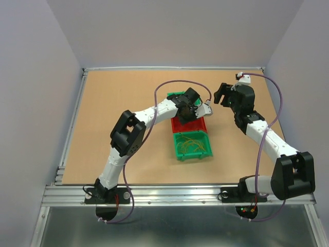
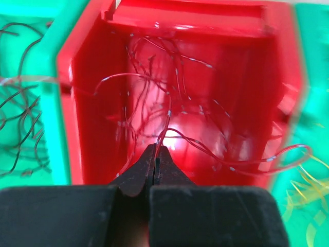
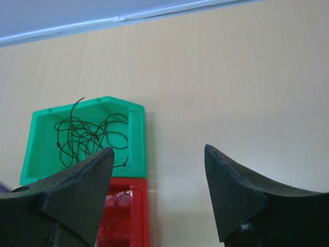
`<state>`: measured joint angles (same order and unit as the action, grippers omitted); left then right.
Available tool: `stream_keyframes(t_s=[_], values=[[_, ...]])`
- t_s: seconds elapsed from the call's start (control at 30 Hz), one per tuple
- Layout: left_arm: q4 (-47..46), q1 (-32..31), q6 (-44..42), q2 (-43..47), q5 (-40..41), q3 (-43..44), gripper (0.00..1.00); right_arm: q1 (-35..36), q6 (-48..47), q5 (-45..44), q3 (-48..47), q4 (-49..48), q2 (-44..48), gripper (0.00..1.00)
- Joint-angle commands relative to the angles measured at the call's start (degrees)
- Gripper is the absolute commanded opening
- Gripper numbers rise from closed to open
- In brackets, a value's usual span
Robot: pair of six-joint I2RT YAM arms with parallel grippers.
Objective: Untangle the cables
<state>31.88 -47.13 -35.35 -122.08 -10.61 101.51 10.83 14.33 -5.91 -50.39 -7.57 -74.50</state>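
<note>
left gripper [image 2: 156, 154] was shut tight, tips pinching a strand of the red cables [image 2: 177, 98] in the red bin [image 2: 85, 134], center of top view. right gripper [image 3: 159, 150] hung wide open, nothing in it, upper right over the table [image 3: 231, 77]. dark cables [image 3: 87, 136] lay in far green bin [image 3: 36, 134], yellow cables [image 1: 192, 144] in near green bin [image 1: 193, 156].

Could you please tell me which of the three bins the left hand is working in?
The red bin, sitting between the far green bin and the near green bin; the shut left hand pinches a reddish cable over it.
</note>
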Motion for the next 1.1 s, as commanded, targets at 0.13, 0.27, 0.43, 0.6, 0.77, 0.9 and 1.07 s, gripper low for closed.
stream_keyframes(t_s=[0.13,0.27,0.43,0.6,0.77,0.9,1.07], values=[[-0.15,3.71,0.72,-5.18,-2.66,7.38,0.00,-0.46,-0.79,1.34,2.40,-3.32,2.34,0.76],[-2.17,3.72,1.69,-5.27,-2.75,4.32,0.00,-0.46,-0.79,1.61,2.49,-3.50,2.60,0.76],[-8.75,3.89,2.92,0.77,-2.48,-3.76,0.10,-0.46,-0.71,1.61,2.58,-3.59,2.69,0.76],[-11.31,3.89,4.24,7.63,-1.34,-7.99,0.25,-0.55,-0.70,1.78,2.58,-3.76,2.52,0.76],[-11.57,4.07,4.85,12.38,-1.34,-11.15,0.38,-0.55,-0.70,1.87,2.67,-3.94,2.60,0.76],[-12.19,4.24,5.47,15.03,-1.25,-13.53,0.45,-0.46,-0.79,2.13,2.93,-4.29,3.04,0.78],[-13.33,4.77,6.09,19.33,-0.82,-16.60,0.55,-0.46,-1.76,2.66,4.60,-6.31,4.97,0.90]])
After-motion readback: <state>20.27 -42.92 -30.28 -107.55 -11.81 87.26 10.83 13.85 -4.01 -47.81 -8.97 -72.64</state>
